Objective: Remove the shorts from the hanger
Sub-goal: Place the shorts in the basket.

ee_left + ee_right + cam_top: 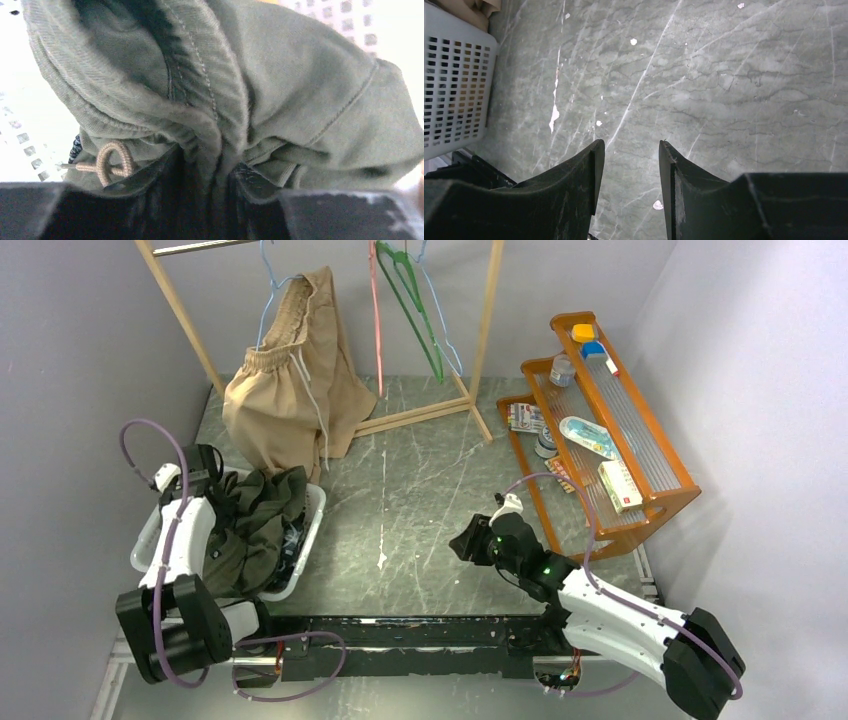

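Nearest the lens, left gripper (220, 182): drawn narrow on a bunched fold of the olive shorts (280, 90), cloth swelling up and away from the fingertips. Just left of the pinch, a tan drawstring knot (112, 162). Beyond the fingers on both sides, white lattice of the basket (350, 15).

From overhead, sits low over that basket, with the olive heap spread under the wrist and off to its right. Gripped like this, most likely, because the garment is meant for the basket and not yet let go: a drop-off step, by the look of it. Calls next for parting the jaws and lifting clear. Some risk of cloth catching on a finger and riding back out.

Farther out from the left gripper and higher: tan shorts (290, 390) on a blue hanger (268, 280), hung from the wooden rack (482, 330), elastic waist gathered over the hanger. Hem touching the basket's far edge or just short of it, cannot tell. Judged the one pair not yet removed. Green hanger (410, 290) alongside, bare.

Right gripper (626, 155): parted moderately, holding nothing, only bare table (724, 75) beneath the fingertips, basket wall off to its left. Kept well apart from the rack, presumably to stay out of the left arm's way.
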`<state>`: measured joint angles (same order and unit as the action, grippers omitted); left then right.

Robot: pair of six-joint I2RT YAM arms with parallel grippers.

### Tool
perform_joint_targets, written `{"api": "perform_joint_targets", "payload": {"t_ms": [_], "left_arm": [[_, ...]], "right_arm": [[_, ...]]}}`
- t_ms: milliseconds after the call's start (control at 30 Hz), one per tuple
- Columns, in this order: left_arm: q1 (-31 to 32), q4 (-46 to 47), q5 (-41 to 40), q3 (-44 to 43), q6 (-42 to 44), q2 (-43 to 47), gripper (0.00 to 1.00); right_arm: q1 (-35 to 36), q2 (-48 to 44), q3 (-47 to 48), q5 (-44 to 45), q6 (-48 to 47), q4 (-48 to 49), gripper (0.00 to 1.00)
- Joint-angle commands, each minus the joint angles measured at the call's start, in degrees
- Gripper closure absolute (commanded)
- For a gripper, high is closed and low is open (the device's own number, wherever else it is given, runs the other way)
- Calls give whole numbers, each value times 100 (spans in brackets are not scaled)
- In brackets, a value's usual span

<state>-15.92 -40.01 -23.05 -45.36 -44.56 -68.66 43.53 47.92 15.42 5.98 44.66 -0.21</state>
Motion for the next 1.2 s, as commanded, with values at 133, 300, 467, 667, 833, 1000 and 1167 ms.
{"api": "perform_joint_targets", "payload": {"t_ms": [133, 300, 467, 667, 833, 1000, 1167], "left_arm": [[-98, -418, 593, -585, -59, 1464, 15], [-99, -785, 331, -1333, 412, 1941, 0], [-98, -794, 498, -1709, 742, 2226, 0], [-98, -519, 1523, -2191, 1450, 2301, 1], [-96, -619, 2256, -2721, 1676, 2117, 0], [-96, 160, 3787, -2787, 2047, 2106, 1], [-103, 880, 4939, -3076, 2179, 1750, 0]], "right_arm": [[11, -140, 129, -9, -176, -96, 52], [8, -134, 91, -30, -186, 53, 52], [11, 56, 149, -130, -219, 156, 52], [7, 100, 140, -302, -317, 381, 51], [11, 36, 154, -331, -366, 434, 51], [8, -16, 75, -395, -338, 470, 50], [10, -37, 11, -566, -357, 546, 50]]}}
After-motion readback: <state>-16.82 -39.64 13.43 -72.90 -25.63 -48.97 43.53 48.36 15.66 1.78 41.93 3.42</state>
